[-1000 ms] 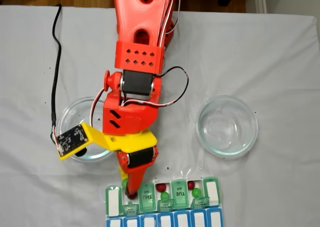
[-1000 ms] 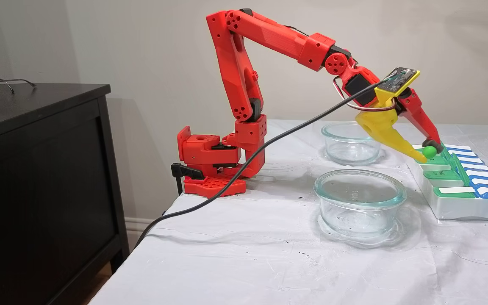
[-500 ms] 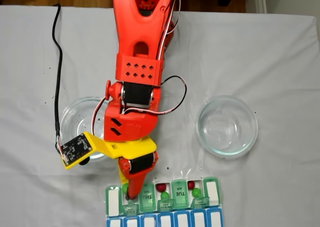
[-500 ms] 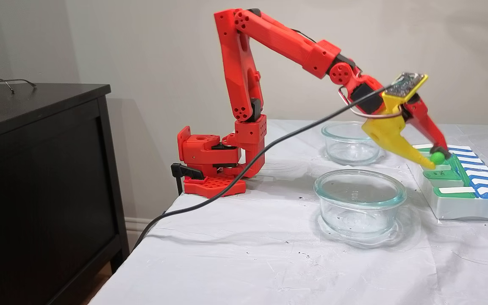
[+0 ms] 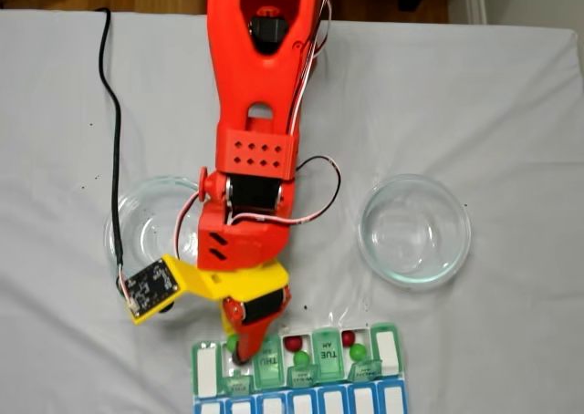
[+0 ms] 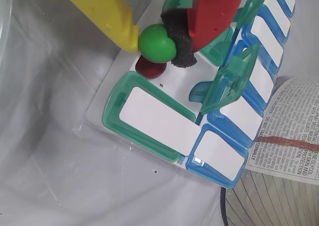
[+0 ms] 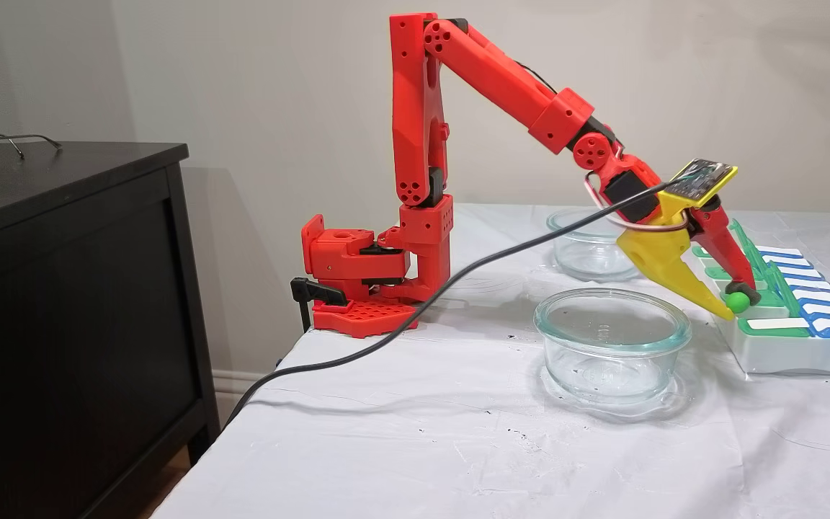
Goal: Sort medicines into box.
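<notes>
My gripper [image 6: 160, 41] is shut on a bright green pill [image 6: 157, 43], pinched between the yellow finger [image 6: 107, 12] and the red finger's black pad [image 6: 177, 29]. It hangs just over an open compartment of the box [image 6: 149, 119], where a dark red pill [image 6: 150, 67] lies. In a fixed view from above, the gripper [image 5: 235, 346] is over the left end of the box [image 5: 208, 370]. Further right in the box lie two red pills [image 5: 294, 343] and two green pills [image 5: 358, 351]. From the side, the held green pill [image 7: 738, 301] sits low over the box [image 7: 782, 357].
Two clear glass dishes stand on the white cloth, one on the left [image 5: 137, 227] and one on the right [image 5: 414, 231] of the arm. A black cable [image 5: 114, 131] trails to the wrist camera. Printed paper [image 6: 291, 131] lies beside the box. A dark cabinet [image 7: 62, 303] stands off the table.
The gripper has dropped lower, still holding the green pill. The arm reached down.
</notes>
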